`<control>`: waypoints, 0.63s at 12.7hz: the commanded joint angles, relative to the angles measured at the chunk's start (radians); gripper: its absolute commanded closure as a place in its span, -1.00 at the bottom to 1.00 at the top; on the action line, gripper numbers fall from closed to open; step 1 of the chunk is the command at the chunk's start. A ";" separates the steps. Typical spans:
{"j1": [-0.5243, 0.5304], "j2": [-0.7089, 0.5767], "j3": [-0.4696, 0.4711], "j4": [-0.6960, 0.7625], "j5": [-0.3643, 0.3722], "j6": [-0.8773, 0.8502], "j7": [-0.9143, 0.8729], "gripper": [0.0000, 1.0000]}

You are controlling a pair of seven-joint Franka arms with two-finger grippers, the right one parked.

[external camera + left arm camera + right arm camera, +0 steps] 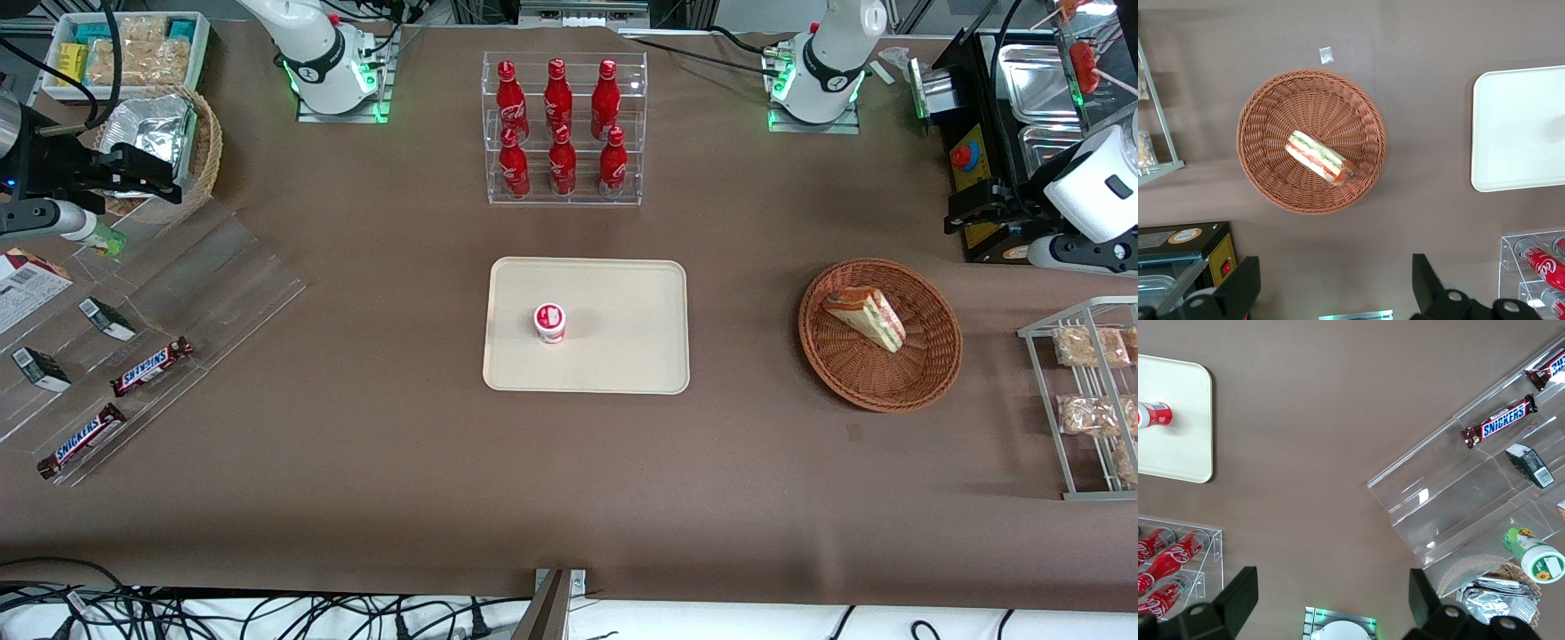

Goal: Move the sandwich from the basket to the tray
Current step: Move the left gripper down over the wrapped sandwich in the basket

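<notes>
- Sandwich: wedge lying flat in the basket, filling edge showing; not yet gripped.
- Gripper: above the table just beside the basket, fingers spread wide, nothing held; likely staged for descent.
- Tray: well apart from the basket, holding one small red-and-white cup; bare area remains.
- Table: brown covering.
</notes>
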 commanded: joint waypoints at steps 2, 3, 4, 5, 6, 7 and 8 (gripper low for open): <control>0.000 0.017 -0.003 0.017 -0.006 0.027 0.007 -1.00; 0.000 0.023 -0.005 0.019 -0.006 0.031 -0.009 -1.00; 0.001 0.029 0.000 0.020 -0.003 0.033 -0.016 -1.00; 0.003 0.043 0.000 0.014 0.022 0.043 -0.022 -1.00; 0.003 0.049 0.001 0.007 0.036 0.051 -0.061 -1.00; 0.003 0.065 0.003 -0.004 0.039 0.056 -0.139 -1.00; 0.004 0.068 0.003 -0.030 0.048 0.089 -0.195 -1.00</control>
